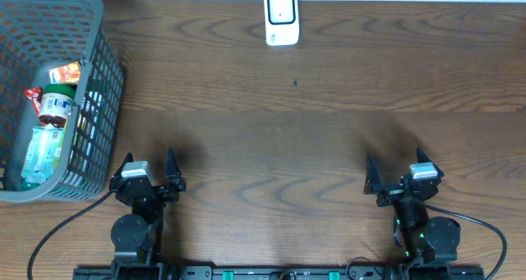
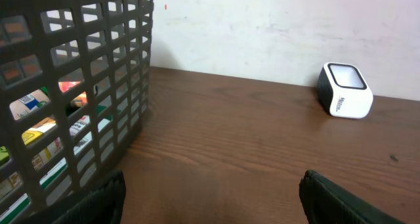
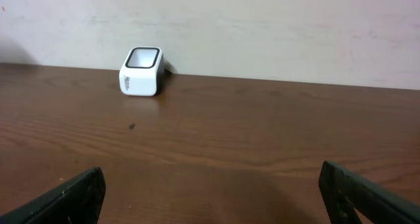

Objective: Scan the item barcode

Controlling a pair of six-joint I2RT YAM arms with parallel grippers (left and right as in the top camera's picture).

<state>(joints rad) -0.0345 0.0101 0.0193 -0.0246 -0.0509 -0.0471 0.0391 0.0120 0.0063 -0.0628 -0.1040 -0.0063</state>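
Both my hands stand released and empty, left hand (image 1: 149, 165) just beside the basket (image 1: 108, 87), right hand (image 1: 396, 169) well apart from it; the items, a small jar (image 1: 57, 105) among packets (image 1: 41, 153), lie crowded inside the basket at the left end of the counter (image 1: 271, 124); reaching in, I judge my fingers could snag the mesh side or rim and drag the basket, or pinch two packets at once; the barcode scanner (image 1: 281, 19) sits at the far edge by the back wall (image 3: 275, 27), with wide bare wood between for carrying.
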